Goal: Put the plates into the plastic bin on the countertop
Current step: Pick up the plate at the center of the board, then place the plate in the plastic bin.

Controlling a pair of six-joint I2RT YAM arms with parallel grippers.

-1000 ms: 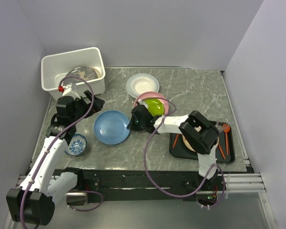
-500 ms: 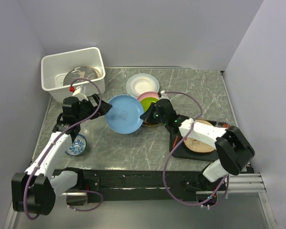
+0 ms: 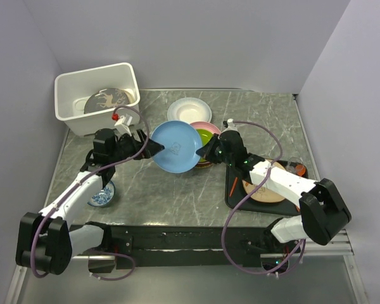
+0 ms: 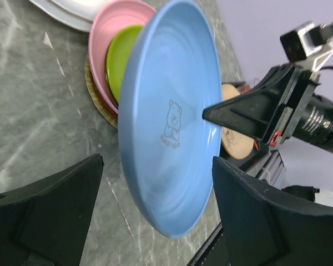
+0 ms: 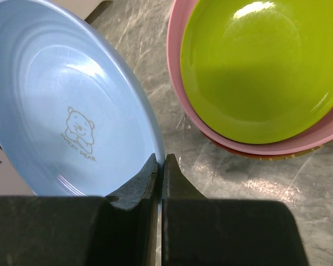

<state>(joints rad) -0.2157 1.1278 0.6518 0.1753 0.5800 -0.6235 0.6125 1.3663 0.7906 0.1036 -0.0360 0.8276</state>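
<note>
Far left, the plastic bin (image 3: 82, 120) sits at the back corner of the countertop (image 3: 259, 120) w/ just the dark grey plate w/ the cream deer pattern (image 3: 107, 100) in it. No other plate has gone in so far.

The left gripper (image 3: 151, 148) was up by the bin a sec ago. It's since swung over to the middle, and its jaws now gape wide on either side of the light blue plate (image 3: 175, 147). In its wrist view the plate's near edge sits in the gap, w/ neither finger (image 4: 61, 210) touching it yet. The jaws look to be just starting to close.

The blue plate itself is the big change. It was lying flat on the counter, and now it's up off the surface, tilted somewhat but still facing up.

The right gripper (image 3: 208, 152) is what has it: clamped tight on the rim, fingers pinched either side of the lip.

Right of that, the pink plate (image 3: 196, 128) and green plate (image 3: 208, 136) sit stacked and untouched, w/ the white plate (image 3: 189, 113) behind.

To me this reads as a handover, right arm to left, since the bin's on the left side. The right shouldn't let go till the left has really bitten, or the plate drops.
</note>
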